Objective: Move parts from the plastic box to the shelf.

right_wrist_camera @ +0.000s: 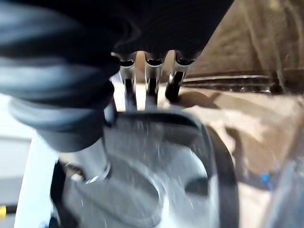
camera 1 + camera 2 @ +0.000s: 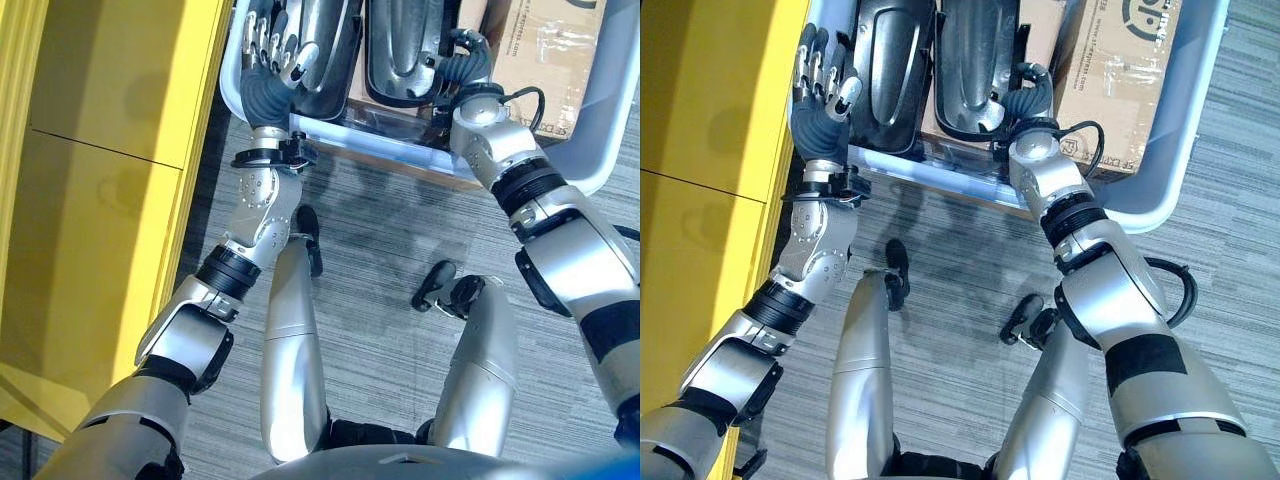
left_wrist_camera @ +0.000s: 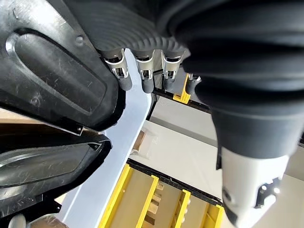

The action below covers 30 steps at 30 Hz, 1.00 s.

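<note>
Plastic box [image 2: 1160, 190]: pale blue-grey, holding two black moulded parts and cardboard boxes [image 2: 1120, 80].
Left part [image 2: 890, 70]: inside the box, by its wall nearest the yellow shelf [image 2: 710, 120].
Left hand [image 2: 822, 85]: fingers straight, released, moving beside the left part above that wall.
Right part [image 2: 975, 70]: inside the box, beside the left part.
Right hand [image 2: 1025, 90]: fingers nearly spread over the right part's near rim, closing on it.

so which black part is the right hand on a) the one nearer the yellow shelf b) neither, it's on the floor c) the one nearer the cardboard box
c: the right hand is closing on the rim of the black part that lies beside the cardboard box in the plastic box.
</note>
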Tool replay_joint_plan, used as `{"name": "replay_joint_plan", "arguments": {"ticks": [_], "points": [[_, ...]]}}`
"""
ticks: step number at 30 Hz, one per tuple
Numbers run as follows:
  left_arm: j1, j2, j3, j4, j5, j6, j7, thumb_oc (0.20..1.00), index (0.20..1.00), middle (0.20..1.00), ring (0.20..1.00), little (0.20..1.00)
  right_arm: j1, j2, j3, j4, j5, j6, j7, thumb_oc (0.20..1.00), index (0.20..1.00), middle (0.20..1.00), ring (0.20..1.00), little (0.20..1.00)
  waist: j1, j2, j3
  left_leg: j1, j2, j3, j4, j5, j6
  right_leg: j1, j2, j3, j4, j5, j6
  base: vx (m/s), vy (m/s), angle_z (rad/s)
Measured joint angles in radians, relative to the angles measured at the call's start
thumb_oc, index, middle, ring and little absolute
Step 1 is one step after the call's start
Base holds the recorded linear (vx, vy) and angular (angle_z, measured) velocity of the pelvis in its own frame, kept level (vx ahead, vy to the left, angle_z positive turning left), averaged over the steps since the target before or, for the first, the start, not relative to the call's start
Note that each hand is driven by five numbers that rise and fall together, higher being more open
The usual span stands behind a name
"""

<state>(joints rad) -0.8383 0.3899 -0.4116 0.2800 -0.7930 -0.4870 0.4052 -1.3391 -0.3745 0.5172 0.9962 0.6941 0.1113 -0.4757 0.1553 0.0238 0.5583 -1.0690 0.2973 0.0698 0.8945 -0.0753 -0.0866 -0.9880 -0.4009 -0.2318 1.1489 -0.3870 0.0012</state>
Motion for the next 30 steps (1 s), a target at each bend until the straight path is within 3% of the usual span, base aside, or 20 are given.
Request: {"name": "replay_joint_plan", "arguments": {"ticks": [7,15,16,17,18,30], "points": [[-0.008,-0.064,-0.004,0.000,0.038,0.000,0.041,1.000,1.000,1.000,1.000,1.000,0.020,-0.003,-0.005,-0.039,0.020,-0.014,-0.013,0.200,0.200,0.200,0.200,0.200,-0.010,0.007,-0.003,-0.049,0.004,-0.002,0.016,0.000,0.001,-0.054,-0.001,0.005,0.021,-0.001,-0.001,-0.02,0.047,-0.01],[-0.006,-0.067,-0.018,0.000,0.042,-0.020,0.061,1.000,1.000,1.000,1.000,1.000,0.038,0.003,0.002,-0.097,-0.169,-0.020,-0.087,0.200,0.200,0.200,0.200,0.200,-0.005,0.007,-0.003,-0.067,0.004,-0.001,0.014,0.001,0.002,-0.072,0.001,0.007,0.018,-0.002,-0.003,0.00,0.000,0.00],[-0.006,-0.067,-0.018,-0.001,0.043,-0.026,0.061,1.000,1.000,1.000,1.000,1.000,0.041,0.003,0.003,-0.106,-0.169,-0.015,-0.090,0.310,0.310,0.310,0.310,0.310,-0.006,0.007,-0.003,-0.067,0.004,-0.001,0.013,0.001,0.002,-0.072,0.002,0.007,0.017,-0.002,-0.002,0.00,0.000,0.00],[-0.006,-0.067,-0.018,0.000,0.052,-0.028,0.061,1.000,1.000,1.000,1.000,1.000,0.042,0.003,0.003,-0.110,-0.169,-0.010,-0.094,0.592,0.592,0.592,0.592,0.592,-0.006,0.007,-0.003,-0.067,0.004,-0.001,0.013,0.001,0.002,-0.072,0.003,0.007,0.016,-0.001,-0.001,0.00,0.000,0.00],[-0.006,-0.067,-0.018,-0.001,0.062,-0.028,0.061,1.000,1.000,1.000,1.000,1.000,0.042,0.003,0.003,-0.110,-0.169,-0.008,-0.096,1.000,1.000,1.000,1.000,1.000,-0.007,0.007,-0.003,-0.067,0.004,-0.001,0.013,0.000,0.001,-0.072,0.003,0.007,0.016,-0.001,-0.001,0.00,0.000,0.00],[-0.007,-0.067,-0.018,0.000,0.078,-0.029,0.061,1.000,1.000,1.000,1.000,1.000,0.048,0.007,0.002,-0.102,-0.162,-0.006,-0.098,1.000,1.000,1.000,1.000,1.000,-0.007,0.007,-0.003,-0.067,0.005,-0.001,0.016,0.000,0.001,-0.071,0.005,0.007,0.014,0.002,0.003,0.00,0.000,0.00]]}}
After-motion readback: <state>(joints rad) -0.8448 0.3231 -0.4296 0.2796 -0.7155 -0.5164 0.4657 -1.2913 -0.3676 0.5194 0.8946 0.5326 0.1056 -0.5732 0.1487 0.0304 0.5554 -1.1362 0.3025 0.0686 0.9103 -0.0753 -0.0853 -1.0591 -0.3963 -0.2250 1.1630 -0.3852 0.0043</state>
